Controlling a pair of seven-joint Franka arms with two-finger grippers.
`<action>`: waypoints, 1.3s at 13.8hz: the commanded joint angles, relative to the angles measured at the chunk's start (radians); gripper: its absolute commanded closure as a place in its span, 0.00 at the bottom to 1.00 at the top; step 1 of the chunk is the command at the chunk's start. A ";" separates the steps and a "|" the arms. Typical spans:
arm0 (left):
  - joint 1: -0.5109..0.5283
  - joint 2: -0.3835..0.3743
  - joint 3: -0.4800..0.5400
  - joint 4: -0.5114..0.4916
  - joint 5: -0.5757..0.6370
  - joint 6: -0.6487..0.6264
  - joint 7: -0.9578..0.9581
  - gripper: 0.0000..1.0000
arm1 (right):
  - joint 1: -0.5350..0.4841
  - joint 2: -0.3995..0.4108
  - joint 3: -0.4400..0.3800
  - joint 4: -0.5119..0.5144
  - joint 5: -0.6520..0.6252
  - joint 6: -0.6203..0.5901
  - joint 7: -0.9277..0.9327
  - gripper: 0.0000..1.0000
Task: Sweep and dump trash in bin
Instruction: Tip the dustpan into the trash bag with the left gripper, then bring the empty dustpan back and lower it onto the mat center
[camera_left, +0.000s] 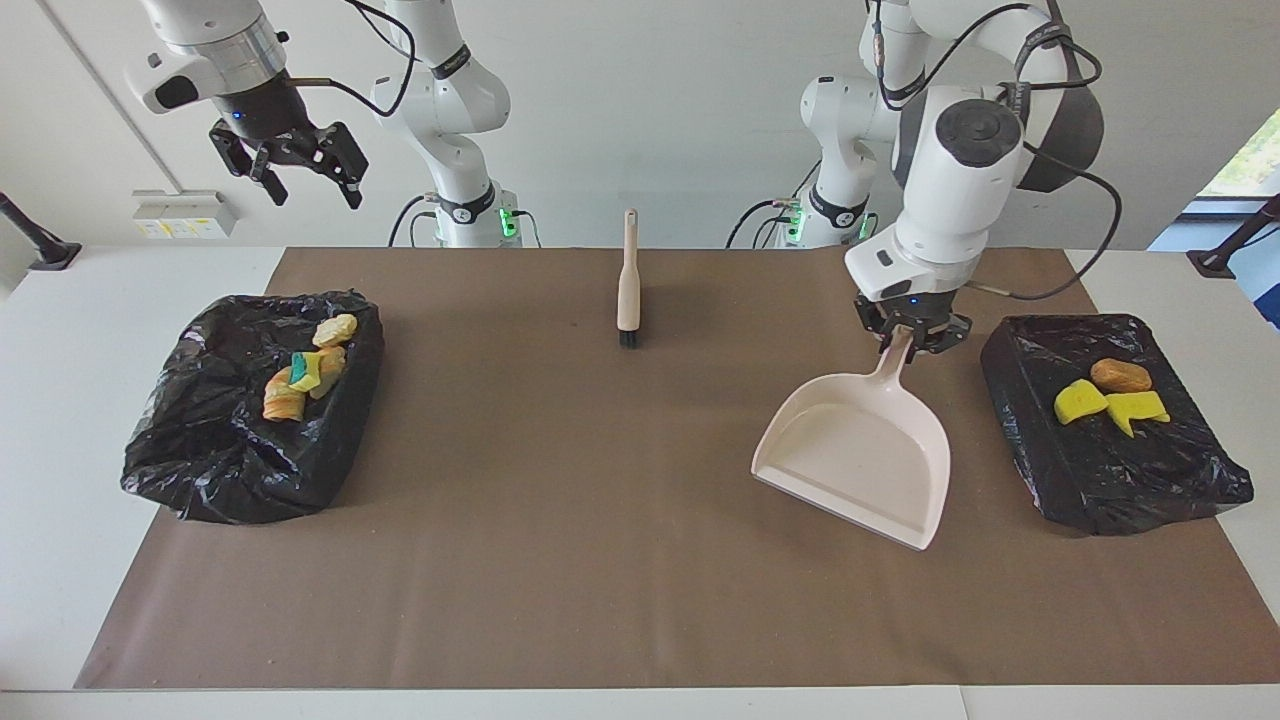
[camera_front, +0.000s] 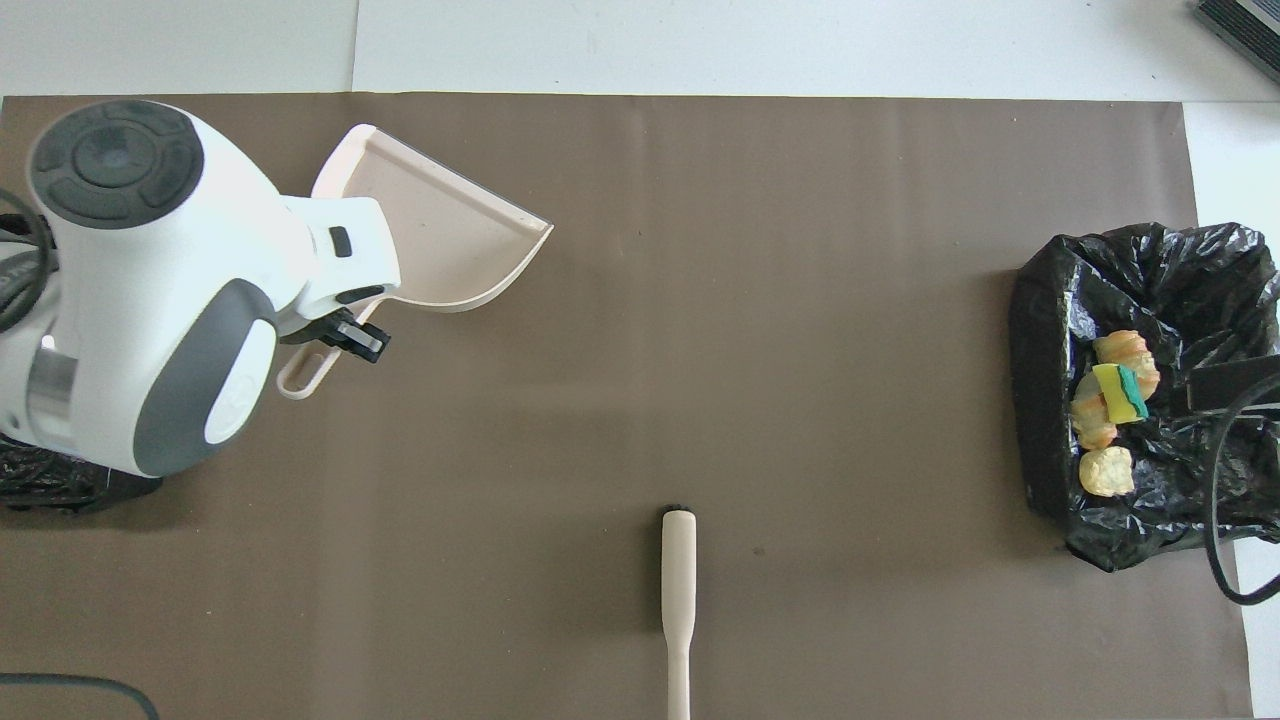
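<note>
I am gripping the handle of the pale pink dustpan (camera_left: 860, 455) with my left tool (camera_left: 912, 335), its fingers closed tight around the handle's upper end. I am holding the dustpan over the brown mat (camera_left: 560, 560), with its handle tilted up toward my tool and its open mouth facing away from me; whether its front lip is touching the mat I cannot tell. The pan looks empty.

The bin at my left arm's end of the counter (camera_left: 60, 420) is lined with a black bag (camera_left: 1120, 480), and it is sitting just beside the dustpan. In it two bright-yellow sponge chunks (camera_left: 1105, 405) and one golden-brown bread piece (camera_left: 1120, 374) are lying together.

The other bin bag (camera_left: 210, 450) is sitting at my right arm's end, and more trash (camera_left: 305, 375) is lying in it: bread pieces and a yellow-and-green sponge bit, clustered together.

My right tool (camera_left: 300, 170) is hanging in the air over that end of the counter, fingers spread wide and holding nothing; that arm is waiting.

A cream-handled brush (camera_left: 628, 285) is lying on the mat midway between the bins, close to my bases, bristle end pointing away from me.
</note>
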 joint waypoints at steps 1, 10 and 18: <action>-0.122 0.064 0.022 -0.002 -0.061 0.107 -0.245 1.00 | -0.010 -0.022 0.008 -0.023 0.003 -0.003 -0.020 0.00; -0.335 0.258 0.023 0.086 -0.124 0.280 -0.668 1.00 | -0.008 -0.020 0.013 -0.020 0.003 0.001 -0.015 0.00; -0.388 0.390 0.023 0.161 -0.122 0.322 -0.752 1.00 | -0.008 -0.020 0.011 -0.020 -0.001 0.001 -0.015 0.00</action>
